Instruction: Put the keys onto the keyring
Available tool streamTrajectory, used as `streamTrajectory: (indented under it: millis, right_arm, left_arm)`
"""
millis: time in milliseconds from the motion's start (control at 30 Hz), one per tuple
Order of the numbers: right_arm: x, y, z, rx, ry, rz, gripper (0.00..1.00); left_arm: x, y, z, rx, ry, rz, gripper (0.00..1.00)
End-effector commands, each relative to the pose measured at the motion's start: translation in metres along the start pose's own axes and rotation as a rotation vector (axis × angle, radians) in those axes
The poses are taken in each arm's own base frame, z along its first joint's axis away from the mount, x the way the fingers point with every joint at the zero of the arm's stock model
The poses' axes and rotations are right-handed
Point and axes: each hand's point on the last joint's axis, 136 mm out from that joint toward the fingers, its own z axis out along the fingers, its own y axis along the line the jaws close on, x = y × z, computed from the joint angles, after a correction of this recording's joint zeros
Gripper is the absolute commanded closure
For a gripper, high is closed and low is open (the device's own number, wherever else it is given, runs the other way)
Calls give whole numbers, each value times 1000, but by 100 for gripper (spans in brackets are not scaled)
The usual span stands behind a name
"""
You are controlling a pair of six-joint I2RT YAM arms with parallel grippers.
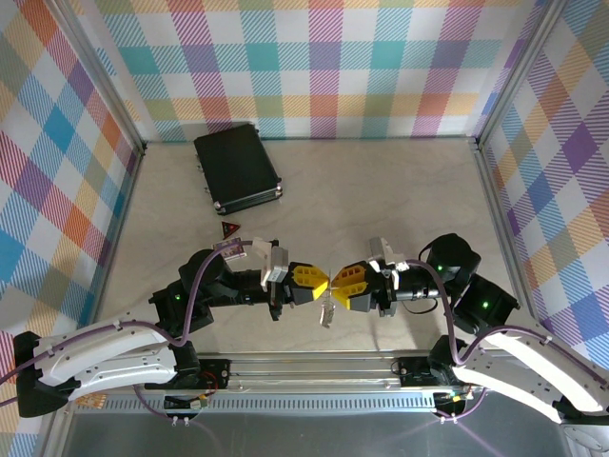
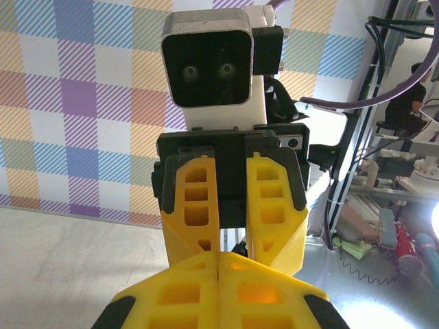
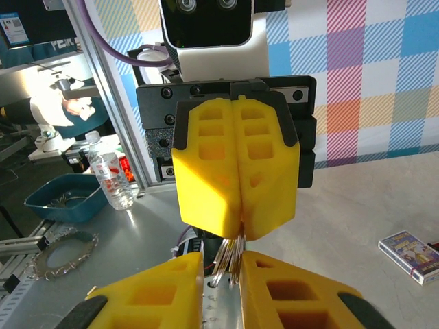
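Both claws come point to point out in front of me. From above, my left claw (image 1: pixel 322 282) and my right claw (image 1: pixel 339 280) meet at their yellow tips. The keyring (image 1: pixel 326 309) hangs just below that meeting point as a pale silver sliver, seen edge-on. That high view does not tell me how either pair of jaws stands.

The camera on my right wrist fills that in. Facing it, the left claw's two fingers (image 3: pixel 206 171) are pressed flat together with no gap, and thin silver loops of the keyring come out from under their tips, so my left claw is clamped tight on the ring. My right claw's own fingers (image 3: pixel 260 274), at the bottom of that view, stand a narrow slot apart with the silver loops between them. Whether both pads press the metal I cannot tell.

The left wrist camera gives the reverse side: my left fingers lie seam to seam at the bottom, and the right claw's fingers face them with a slim dark gap and a thin glint of metal low in it.

From above I also see a black case (image 1: pixel 236 168) lying well beyond the left claw, near the back wall, and a small red triangular thing (image 1: pixel 229 229) between that case and the left arm. The right wrist view adds a small blue-and-white card box (image 3: pixel 410 248) on the table, off to the side of the left claw.
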Motion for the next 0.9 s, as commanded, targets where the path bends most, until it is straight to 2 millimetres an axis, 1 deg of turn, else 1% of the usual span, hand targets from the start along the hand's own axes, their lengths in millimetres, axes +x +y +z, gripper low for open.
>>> streamTrajectory:
  millis: [0, 167, 367, 433, 500, 700, 767, 867]
  right_arm:
    - [-12, 7, -4, -21, -38, -52, 80]
    - [-14, 3, -7, 18, -64, -61, 88]
    - [-12, -1, -6, 41, -50, -46, 99]
    - [-11, -2, -5, 39, -43, -40, 98]
    - [-11, -3, -5, 39, -40, -38, 95]
    - [-10, -6, -3, 50, -34, -23, 82]
    - [-8, -8, -2, 54, -29, -18, 81]
    - [-8, -9, 0, 52, -26, -10, 84]
  left_arm:
    - [-9, -6, -2, 22, -34, 29, 100]
    - [-9, -7, -2, 24, -33, 24, 100]
    - [-9, -8, -2, 29, -34, 24, 100]
    - [-9, -8, -2, 32, -34, 27, 100]
    - [-8, -8, -1, 32, -33, 26, 100]
    - [-9, -8, -2, 32, -31, 28, 100]
    - [-8, -8, -2, 32, -31, 28, 100]
    - [-8, -8, -2, 30, -32, 28, 100]
